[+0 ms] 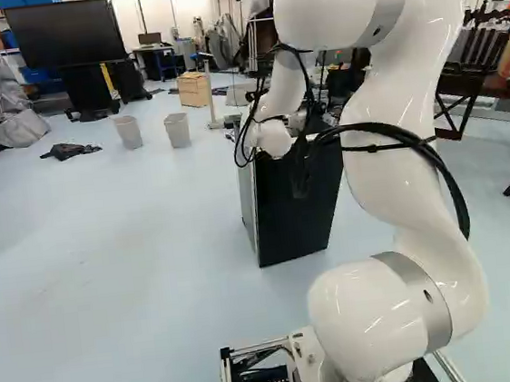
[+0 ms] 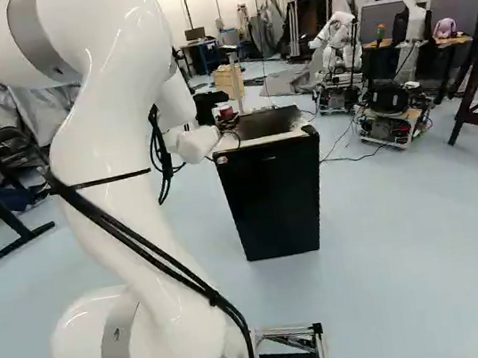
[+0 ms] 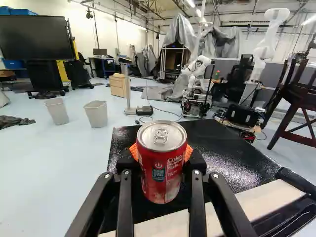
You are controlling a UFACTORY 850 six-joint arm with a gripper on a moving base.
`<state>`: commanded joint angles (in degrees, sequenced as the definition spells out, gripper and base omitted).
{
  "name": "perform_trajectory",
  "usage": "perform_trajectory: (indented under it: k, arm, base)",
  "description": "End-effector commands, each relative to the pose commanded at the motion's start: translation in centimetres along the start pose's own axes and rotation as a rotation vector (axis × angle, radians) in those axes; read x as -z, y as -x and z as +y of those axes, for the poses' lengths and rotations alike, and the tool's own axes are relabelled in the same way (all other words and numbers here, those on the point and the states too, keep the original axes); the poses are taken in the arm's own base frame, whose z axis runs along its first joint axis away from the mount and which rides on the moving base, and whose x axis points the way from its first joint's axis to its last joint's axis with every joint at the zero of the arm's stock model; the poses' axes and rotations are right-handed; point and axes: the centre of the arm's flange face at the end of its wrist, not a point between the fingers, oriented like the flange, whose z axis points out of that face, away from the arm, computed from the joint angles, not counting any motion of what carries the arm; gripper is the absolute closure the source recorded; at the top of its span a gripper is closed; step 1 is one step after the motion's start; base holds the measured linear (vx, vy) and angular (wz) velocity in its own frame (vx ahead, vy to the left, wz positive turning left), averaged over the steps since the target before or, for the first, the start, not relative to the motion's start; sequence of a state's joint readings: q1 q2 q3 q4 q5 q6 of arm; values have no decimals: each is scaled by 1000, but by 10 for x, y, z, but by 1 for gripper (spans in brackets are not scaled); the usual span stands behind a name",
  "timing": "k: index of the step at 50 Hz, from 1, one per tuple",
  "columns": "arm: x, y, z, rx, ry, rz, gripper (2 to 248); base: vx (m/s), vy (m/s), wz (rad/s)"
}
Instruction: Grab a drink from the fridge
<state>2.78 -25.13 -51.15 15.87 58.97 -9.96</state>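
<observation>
My gripper point(image 3: 161, 155) holds red can point(image 3: 159, 177) between orange pads point(image 3: 188, 152), from both sides. Can stands upright, long axis across finger direction, at fridge point(image 2: 274, 205) top; if touching, I cannot tell. Next, I judge, draw back toward myself at about this height.

red can point(image 3: 162, 170), silver top; black fridge point(image 2: 274, 201); grey bins point(image 3: 96, 113).
</observation>
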Motion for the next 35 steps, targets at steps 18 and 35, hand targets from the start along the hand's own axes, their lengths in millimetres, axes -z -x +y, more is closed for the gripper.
perform_trajectory:
  k: [18,35]
  arm:
    - [31,-3,8,-2,-24,-23,150]
    - [73,-4,18,-4,-54,-53,150]
  base:
    - [0,0,0]
    - [0,0,0]
